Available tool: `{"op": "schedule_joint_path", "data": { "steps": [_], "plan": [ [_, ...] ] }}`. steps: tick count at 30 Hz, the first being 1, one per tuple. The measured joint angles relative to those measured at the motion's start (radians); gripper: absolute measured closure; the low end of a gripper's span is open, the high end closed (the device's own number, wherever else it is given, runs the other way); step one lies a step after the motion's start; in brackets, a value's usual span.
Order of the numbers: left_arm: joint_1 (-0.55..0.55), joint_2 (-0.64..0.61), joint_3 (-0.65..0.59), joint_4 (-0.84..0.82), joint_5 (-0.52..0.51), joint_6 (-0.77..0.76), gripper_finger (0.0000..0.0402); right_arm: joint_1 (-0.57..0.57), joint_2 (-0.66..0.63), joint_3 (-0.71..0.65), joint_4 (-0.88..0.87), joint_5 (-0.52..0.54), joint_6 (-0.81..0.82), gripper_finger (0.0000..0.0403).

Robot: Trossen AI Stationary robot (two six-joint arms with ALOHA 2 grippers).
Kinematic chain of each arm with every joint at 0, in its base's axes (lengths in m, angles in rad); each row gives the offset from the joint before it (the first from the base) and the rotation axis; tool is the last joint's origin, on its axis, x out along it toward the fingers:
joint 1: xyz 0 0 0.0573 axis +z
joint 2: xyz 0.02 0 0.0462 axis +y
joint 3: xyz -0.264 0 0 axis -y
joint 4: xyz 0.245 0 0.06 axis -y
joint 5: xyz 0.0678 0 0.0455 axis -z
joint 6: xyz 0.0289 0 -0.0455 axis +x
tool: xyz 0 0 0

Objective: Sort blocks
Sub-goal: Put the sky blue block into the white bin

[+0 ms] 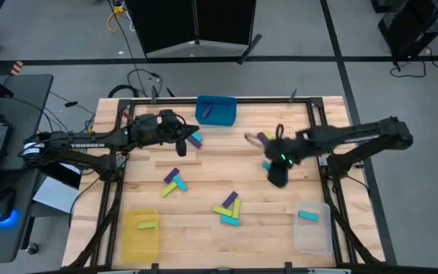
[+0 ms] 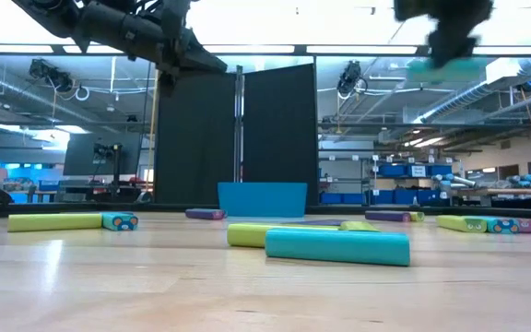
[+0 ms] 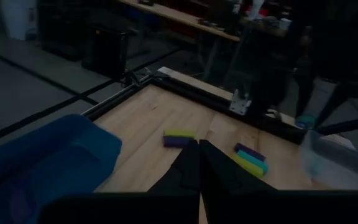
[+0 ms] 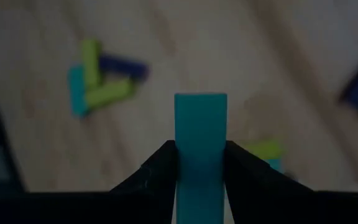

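Small purple, lime and cyan blocks lie flat on the wooden table: a cluster (image 1: 175,183), another (image 1: 229,209), a few by the far edge (image 1: 263,138) and a purple and lime pair (image 1: 195,139). My right gripper (image 1: 276,164) hovers over the table's right half, shut on a cyan block (image 4: 201,121). My left gripper (image 1: 185,141) is up near the blue bin (image 1: 217,110), and its fingers (image 3: 199,149) are shut on nothing. One lime block (image 1: 146,225) lies in the yellow bin and one cyan block (image 1: 307,215) in the clear bin. My right gripper pinches the cyan block between its two fingers (image 4: 160,168), on the block's long sides (image 4: 182,146). The fingers come from above, pointing down. One end of the block (image 4: 201,99) sticks out past the fingertips. The block (image 2: 441,66) is lifted well clear of the table.
The yellow bin (image 1: 141,242) stands at the near left corner, the clear bin (image 1: 312,234) at the near right corner and the blue bin at the middle of the far edge. A dark frame runs around the table. Bare wood lies between the block clusters.
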Motion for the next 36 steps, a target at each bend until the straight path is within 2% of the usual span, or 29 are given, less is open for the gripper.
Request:
{"op": "schedule_joint_path", "data": {
  "steps": [9, 17, 26, 36],
  "plan": [
    [0.002, 0.0, 0.0, 0.002, 0.2, 0.107, 0.0398, 0.431, 0.026, 0.013, -0.13, 0.017, 0.317, 0.0289],
    [-0.006, 0.003, 0.0, -0.024, 0.327, 0.237, 0.0398, 0.673, 0.107, 0.011, -0.142, 0.002, 0.488, 0.0289],
    [-0.021, 0.003, 0.0, -0.025, 0.397, 0.288, 0.0398, 0.8, 0.21, -0.002, -0.085, -0.03, 0.558, 0.0289],
    [-0.059, 0.003, 0.0, -0.025, 0.385, 0.304, 0.0398, 0.824, 0.229, -0.232, 0.193, -0.05, 0.582, 0.0289]
  ]
}}
